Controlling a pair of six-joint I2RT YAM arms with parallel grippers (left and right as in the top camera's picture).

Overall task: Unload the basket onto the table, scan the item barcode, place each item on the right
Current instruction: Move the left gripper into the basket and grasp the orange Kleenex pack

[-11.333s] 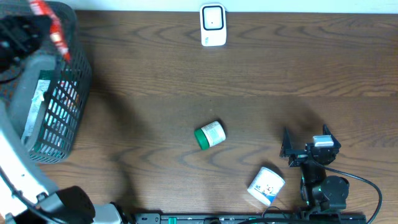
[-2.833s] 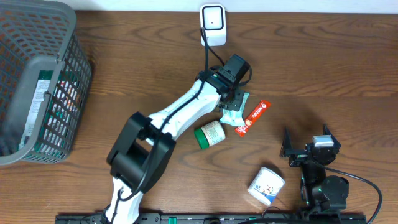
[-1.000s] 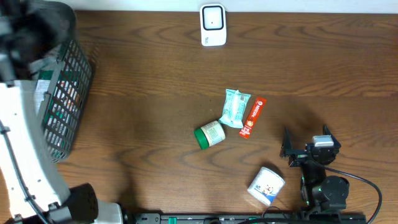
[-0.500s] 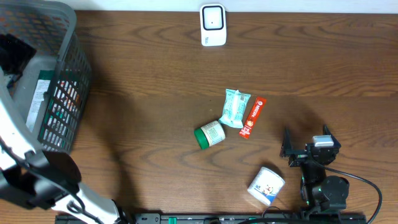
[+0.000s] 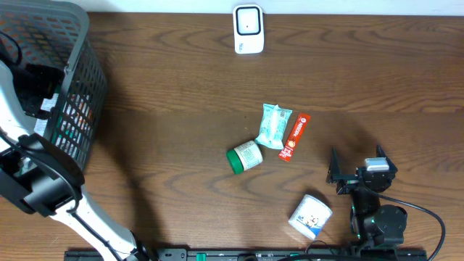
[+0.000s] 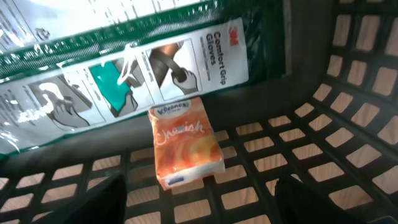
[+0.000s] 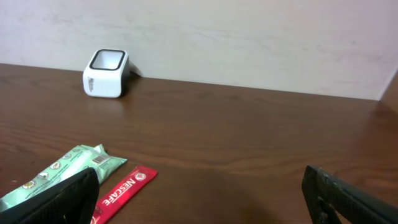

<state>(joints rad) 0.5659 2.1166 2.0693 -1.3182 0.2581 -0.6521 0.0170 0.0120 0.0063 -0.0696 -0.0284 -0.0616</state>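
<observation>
The left arm has swung from mid-table back into the grey basket (image 5: pixel 81 94) at far left. Inside the basket, the left gripper (image 6: pixel 200 186) hangs empty with its jaws spread over an orange tissue pack (image 6: pixel 185 143). The pack lies flat on the basket floor, its long axis pointing away from the gripper, logo end toward a glove package (image 6: pixel 124 62). Well right of the basket, the right gripper (image 7: pixel 205 202) rests spread wide, holding nothing.
</observation>
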